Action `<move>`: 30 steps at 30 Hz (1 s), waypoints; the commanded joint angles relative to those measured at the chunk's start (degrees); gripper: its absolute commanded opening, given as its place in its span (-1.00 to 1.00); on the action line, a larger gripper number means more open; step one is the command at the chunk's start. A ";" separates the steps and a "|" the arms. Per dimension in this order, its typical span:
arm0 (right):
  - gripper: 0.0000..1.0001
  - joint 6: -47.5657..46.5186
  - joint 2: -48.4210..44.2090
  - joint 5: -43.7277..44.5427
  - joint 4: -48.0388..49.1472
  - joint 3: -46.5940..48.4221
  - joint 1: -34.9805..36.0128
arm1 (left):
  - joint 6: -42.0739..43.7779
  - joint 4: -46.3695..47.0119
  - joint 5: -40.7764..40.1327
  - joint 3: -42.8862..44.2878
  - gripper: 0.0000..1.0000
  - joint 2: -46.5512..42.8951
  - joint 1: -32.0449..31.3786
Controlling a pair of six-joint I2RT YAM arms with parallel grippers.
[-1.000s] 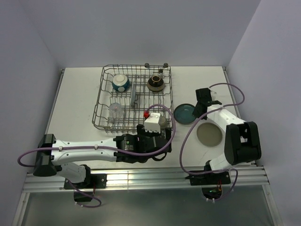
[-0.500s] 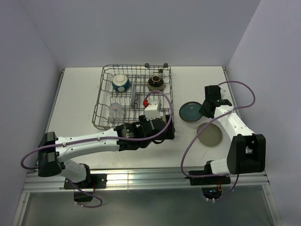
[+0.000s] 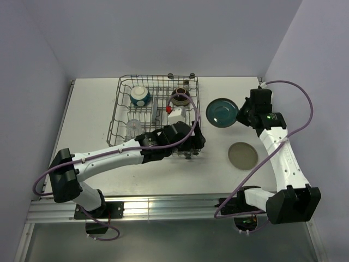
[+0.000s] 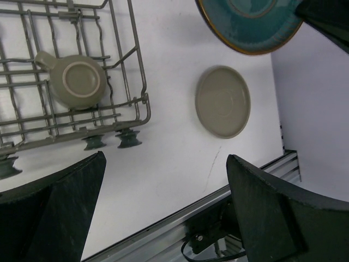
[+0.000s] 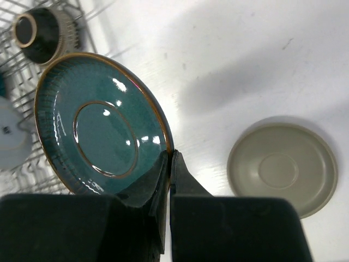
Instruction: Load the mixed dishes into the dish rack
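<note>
**Teal plate [image 3: 221, 112] pinched in my right fingers [image 5: 163, 177], at the dish rack's [image 3: 122, 117] 3 o'clock.**

My right fingers are clamped tight on the plate's rim and hold it above the worktop [image 3: 92, 109], just beside the rack's right wall. The beige plate [image 3: 242, 155] lies flat on the worktop at the teal plate's 5 o'clock. My left fingers [image 4: 60, 207] are spread wide with nothing between them, over the rack's 5 o'clock corner, where the olive-grey mug [image 4: 76, 82] sits among the tines. Also in the rack are the teal bowl [image 3: 139, 96] at 11 o'clock, the dark brown bowl [image 3: 180, 96] at 1 and the clear glass [image 3: 133, 129] at 7.
</note>
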 commanded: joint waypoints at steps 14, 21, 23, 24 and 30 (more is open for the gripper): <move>-1.00 0.75 -7.89 -16.81 -1.02 1.72 0.76 | -0.21 10.88 10.80 -2.37 0.98 -1.37 7.46; -1.00 2.16 -8.60 -19.80 0.04 0.84 4.01 | -0.74 14.31 14.32 -3.95 0.99 -2.07 10.00; -1.00 2.25 -8.86 -20.15 0.21 0.57 4.72 | -0.82 15.19 15.37 -4.30 0.99 -2.34 10.45; -1.00 2.42 -8.95 -20.77 0.30 0.40 4.90 | -1.00 16.15 16.08 -4.39 0.98 -2.42 10.80; -1.00 2.95 -10.09 -21.47 0.74 -0.83 6.57 | -1.53 18.71 17.84 -6.32 0.98 -3.92 12.20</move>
